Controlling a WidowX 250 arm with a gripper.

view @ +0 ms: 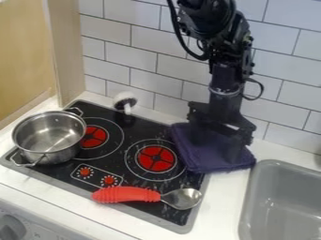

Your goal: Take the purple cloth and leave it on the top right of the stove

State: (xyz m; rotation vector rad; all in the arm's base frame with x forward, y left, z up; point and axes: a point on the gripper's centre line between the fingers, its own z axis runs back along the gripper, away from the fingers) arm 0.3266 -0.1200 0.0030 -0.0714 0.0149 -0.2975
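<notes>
Your gripper (217, 146) hangs over the purple cloth (210, 152), fingers spread, one toward the cloth's left part and one toward its right, with no fold that you can see pinched between them. The cloth lies fairly flat across the far right corner of the stove (145, 124), its left part on the black top and its right part out over the white counter (219, 199), on the side toward the sink (282, 206).

The step in hand looks like getting a hold on the cloth, to bring more of it onto the stove; the task seems nearly there. Close low on a good fold of fabric, since a shallow pinch could slip off the surface, but don't press hard into the stove top. Then lift only slightly and ease it left and a little far, so the overhang comes in without bunching. Keep the move short: the near edge could drag toward the bowl of the red-handled spoon (147, 195). Open fully and rise straight up, so that no finger snags the cloth and pulls it back.
</notes>
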